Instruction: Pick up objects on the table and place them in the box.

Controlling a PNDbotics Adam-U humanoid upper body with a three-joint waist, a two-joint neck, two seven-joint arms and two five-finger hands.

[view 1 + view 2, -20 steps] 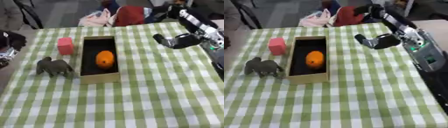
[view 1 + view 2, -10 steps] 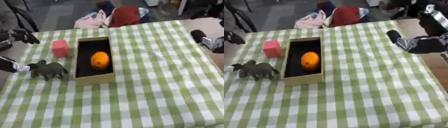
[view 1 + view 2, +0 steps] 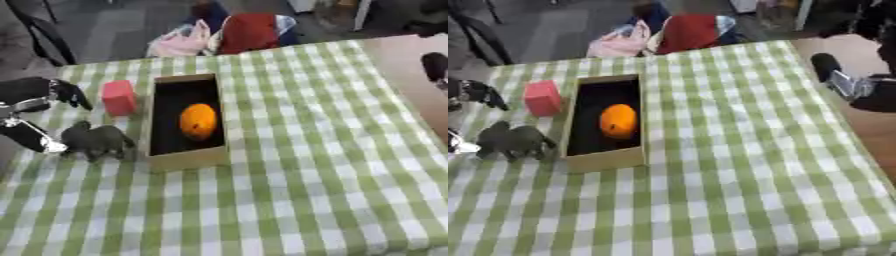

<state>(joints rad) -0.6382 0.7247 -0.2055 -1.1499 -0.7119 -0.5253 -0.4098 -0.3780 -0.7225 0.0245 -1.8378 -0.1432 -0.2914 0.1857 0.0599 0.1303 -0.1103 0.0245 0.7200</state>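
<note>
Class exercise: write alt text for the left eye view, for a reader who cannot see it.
An orange ball lies in an open box on a green checked table. Left of the box stand a pink block and grey toy elephant, by the left robot hand.

No text, label, brand, number or sign could be read on anything in either view.
</note>
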